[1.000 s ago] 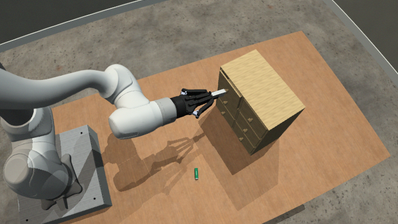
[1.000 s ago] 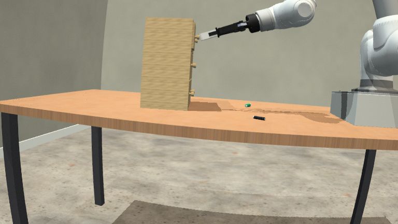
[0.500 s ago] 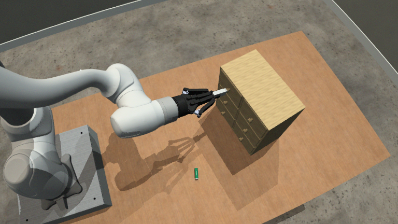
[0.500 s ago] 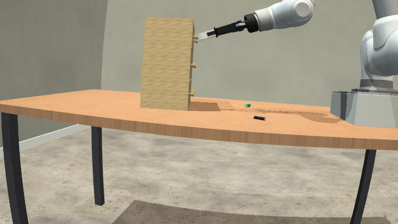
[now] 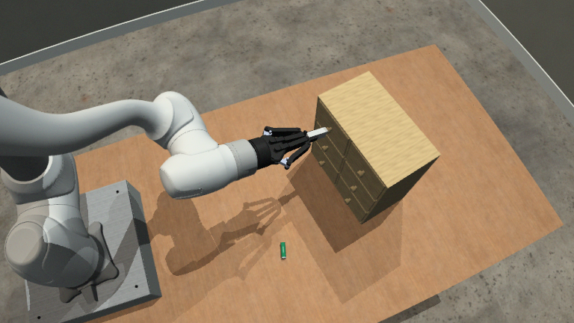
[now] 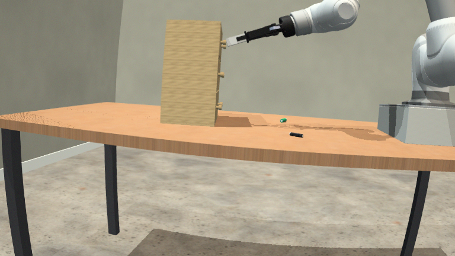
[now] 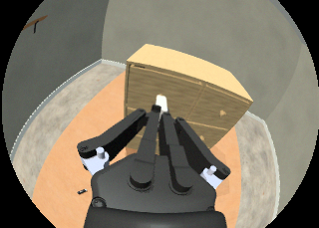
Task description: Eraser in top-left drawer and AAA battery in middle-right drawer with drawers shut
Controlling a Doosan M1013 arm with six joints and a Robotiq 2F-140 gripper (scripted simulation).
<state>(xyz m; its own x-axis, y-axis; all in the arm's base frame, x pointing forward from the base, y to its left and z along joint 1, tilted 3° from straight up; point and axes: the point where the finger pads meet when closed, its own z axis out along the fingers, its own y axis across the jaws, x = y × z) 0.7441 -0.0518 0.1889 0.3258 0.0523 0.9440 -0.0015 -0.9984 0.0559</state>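
The chest (image 5: pixel 380 125) (image 6: pixel 191 72) (image 7: pixel 194 69) stands upright on the table. Its top-left drawer (image 5: pixel 337 139) (image 7: pixel 144 86) is in, flush or nearly so. The middle-row right drawer, with its knob (image 5: pixel 353 188), also looks pushed in. My gripper (image 5: pixel 317 132) (image 6: pixel 231 41) (image 7: pixel 159 102) is closed on the white eraser, its end at or very near the top-left knob; contact is unclear. A green cylinder (image 5: pixel 282 250) (image 6: pixel 283 120) and a black cylinder (image 6: pixel 296 134) (image 7: pixel 82 191) lie on the table; which one is the AAA battery is unclear. The eraser is in my gripper; the drawers' insides are hidden.
The table (image 5: pixel 466 133) (image 6: pixel 134 132) carries the chest and the robot's grey base (image 5: pixel 143 256) (image 6: pixel 426 125). The forearm (image 5: pixel 202 176) reaches above the table in front of the chest. The other drawers look pushed in, with small knobs sticking out.
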